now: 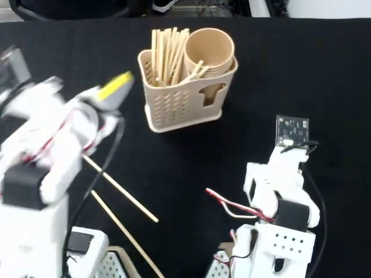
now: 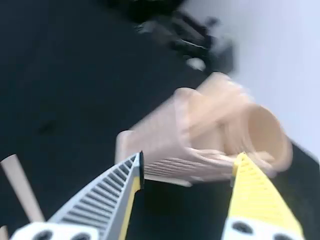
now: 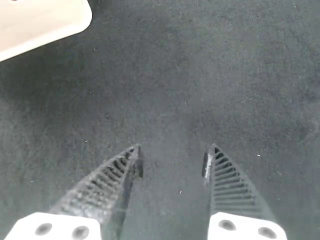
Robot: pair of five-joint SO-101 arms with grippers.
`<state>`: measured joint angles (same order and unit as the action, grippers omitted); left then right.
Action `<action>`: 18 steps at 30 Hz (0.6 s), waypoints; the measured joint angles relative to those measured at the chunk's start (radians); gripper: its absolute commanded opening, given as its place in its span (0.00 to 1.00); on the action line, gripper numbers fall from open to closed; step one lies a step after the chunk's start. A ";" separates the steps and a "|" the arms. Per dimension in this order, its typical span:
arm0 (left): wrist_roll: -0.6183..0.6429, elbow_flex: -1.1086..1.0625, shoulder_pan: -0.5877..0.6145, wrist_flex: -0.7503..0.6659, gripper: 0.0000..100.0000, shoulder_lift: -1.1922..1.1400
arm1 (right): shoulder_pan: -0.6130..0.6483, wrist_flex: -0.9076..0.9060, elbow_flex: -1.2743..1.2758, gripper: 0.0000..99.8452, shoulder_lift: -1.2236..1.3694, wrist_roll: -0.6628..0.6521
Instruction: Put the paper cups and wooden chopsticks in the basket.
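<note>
As its pincer [image 2: 189, 156] gapes, the left arm [image 1: 49, 147] faces the basket [image 1: 179, 104].

Black tablecloth [image 1: 324, 69], matte, faintly speckled, spread flat.

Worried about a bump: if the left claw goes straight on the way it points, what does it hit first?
Most likely the basket: its slatted side wall lies straight ahead of the open left claw, though how far off is unclear.

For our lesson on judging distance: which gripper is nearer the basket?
Left. The left gripper hangs open just beside the basket; the right gripper is open farther off, over the black table.
</note>
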<state>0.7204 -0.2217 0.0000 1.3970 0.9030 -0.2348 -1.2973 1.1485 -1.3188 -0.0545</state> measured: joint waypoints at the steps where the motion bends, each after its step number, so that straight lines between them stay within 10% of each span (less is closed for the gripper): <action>1: 0.008 -0.021 0.060 0.037 0.29 0.034 | 0.000 0.000 0.000 0.21 0.000 0.000; 7: -0.071 -0.371 0.328 -0.017 0.29 0.130 | 0.000 0.000 0.000 0.21 0.000 0.000; 13: -0.138 -0.868 0.354 -0.496 0.29 0.038 | 0.000 0.000 0.000 0.21 0.000 0.000; 18: -0.138 -0.870 0.358 -0.476 0.29 -0.071 | 0.002 0.035 0.044 0.21 -0.002 0.000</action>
<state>0.5823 -1.0917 0.3575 0.9214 0.8324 -0.2332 -1.2620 1.1930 -1.3203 -0.0545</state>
